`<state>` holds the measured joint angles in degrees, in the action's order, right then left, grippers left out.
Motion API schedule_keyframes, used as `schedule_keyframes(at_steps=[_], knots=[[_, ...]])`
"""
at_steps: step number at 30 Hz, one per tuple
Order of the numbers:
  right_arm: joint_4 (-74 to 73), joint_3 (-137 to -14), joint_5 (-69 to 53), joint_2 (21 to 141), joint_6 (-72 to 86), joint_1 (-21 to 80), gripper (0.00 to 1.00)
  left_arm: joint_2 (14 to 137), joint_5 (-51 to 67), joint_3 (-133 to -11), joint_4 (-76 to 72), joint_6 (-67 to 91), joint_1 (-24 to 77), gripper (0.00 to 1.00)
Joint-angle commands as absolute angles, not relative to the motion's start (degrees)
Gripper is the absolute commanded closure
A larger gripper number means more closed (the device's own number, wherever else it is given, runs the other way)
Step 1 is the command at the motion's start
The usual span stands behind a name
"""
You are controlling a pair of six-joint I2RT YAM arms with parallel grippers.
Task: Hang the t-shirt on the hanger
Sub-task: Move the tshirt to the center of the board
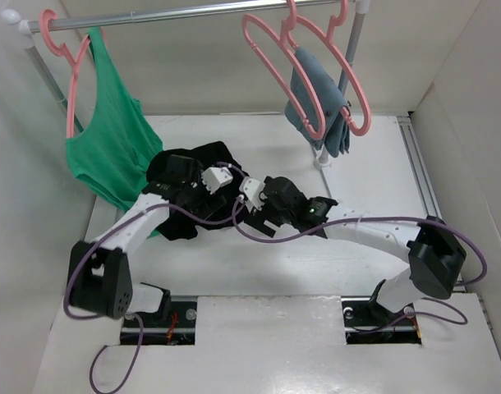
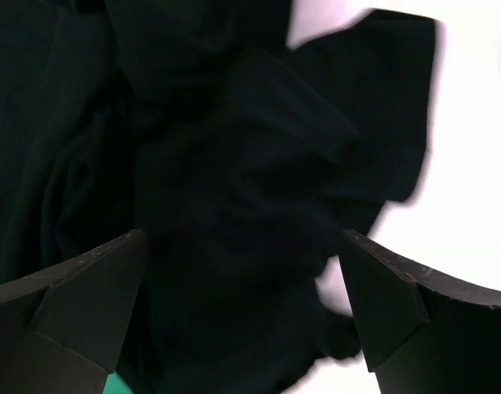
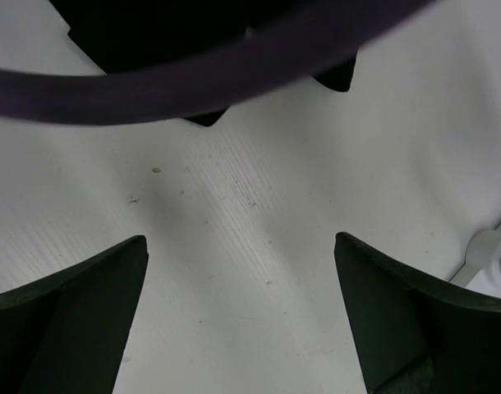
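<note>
Black short-sleeved cloth t-shirt [image 1: 220, 156]: crumpled heap on white surface [image 1: 259, 271], frame centre-left. Left tool [image 2: 242, 246]: fingers spread over folds, pinching nothing. Right tool [image 3: 241, 246]: spread above surface beside heap. Thin pink plastic hanger [image 1: 259, 51]: on metal rail [image 1: 193, 12], upper right, well apart. Advice: locate collar before closing; avoid bunched layers.

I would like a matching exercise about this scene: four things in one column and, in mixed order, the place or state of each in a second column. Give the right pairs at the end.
1. t-shirt
2. green tank top
3. grey-blue cloth
4. right claw

A. hangs at the left end of the rail
B. open, over bare table
C. lies crumpled below the left claw
D. hangs near the right end of the rail

Pairs: 1-C, 2-A, 3-D, 4-B
</note>
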<state>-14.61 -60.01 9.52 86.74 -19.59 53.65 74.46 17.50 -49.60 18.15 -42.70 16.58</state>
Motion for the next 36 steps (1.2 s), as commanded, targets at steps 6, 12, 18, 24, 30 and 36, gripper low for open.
schedule_keyframes(at_steps=[6, 12, 18, 24, 30, 36], knots=[[-13.4, -64.5, 4.6, 88.1, -22.3, 48.5, 0.00, 86.7, 14.8, -54.1, 15.6, -49.5, 18.5, 0.31], [-13.4, -64.5, -1.0, 88.1, -20.7, 41.9, 0.00, 86.1, 18.5, -52.9, 17.7, -54.4, 19.0, 1.00], [-14.2, -62.8, -3.4, 87.0, -17.0, 37.4, 0.02, 71.1, 29.8, -49.9, 29.8, -69.2, 25.4, 1.00], [-16.3, -65.5, -8.3, 88.9, -17.6, 36.8, 0.04, 50.4, 41.0, -49.9, 54.4, -98.0, 30.0, 1.00], [-13.1, -74.1, -11.2, 96.7, -14.8, 36.8, 0.04, 41.4, 42.3, -47.4, 63.7, -102.5, 30.7, 0.31], [-16.7, -92.2, -14.4, 113.5, -12.5, 36.8, 0.04, 31.7, 37.5, -43.0, 42.0, -64.3, 30.7, 0.02]])
